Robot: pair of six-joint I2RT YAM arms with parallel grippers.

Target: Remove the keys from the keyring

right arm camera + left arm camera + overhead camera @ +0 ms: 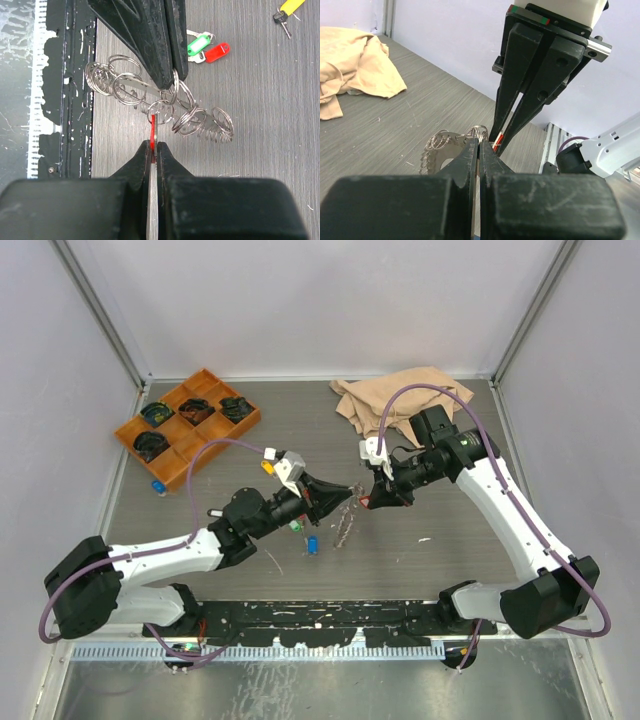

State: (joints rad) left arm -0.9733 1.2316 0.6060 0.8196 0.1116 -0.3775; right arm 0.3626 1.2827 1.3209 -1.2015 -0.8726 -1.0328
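Note:
The silvery jagged keyring [345,525] hangs between my two grippers, above the table. In the left wrist view it [437,155] shows with several small split rings. My left gripper [340,498] is shut on the split rings at the keyring's top edge [479,142]. My right gripper [372,498] is shut on a red key tag [152,131] that hangs from one split ring of the keyring [145,92]. Loose keys lie on the table: green [197,46], red [218,52], yellow [268,466] and blue [313,543].
An orange tray [240,433] with dark coiled bundles stands at the back left, a blue key [157,484] beside it. A tan cloth [395,400] lies at the back right. A black rail [75,75] runs along the near table edge.

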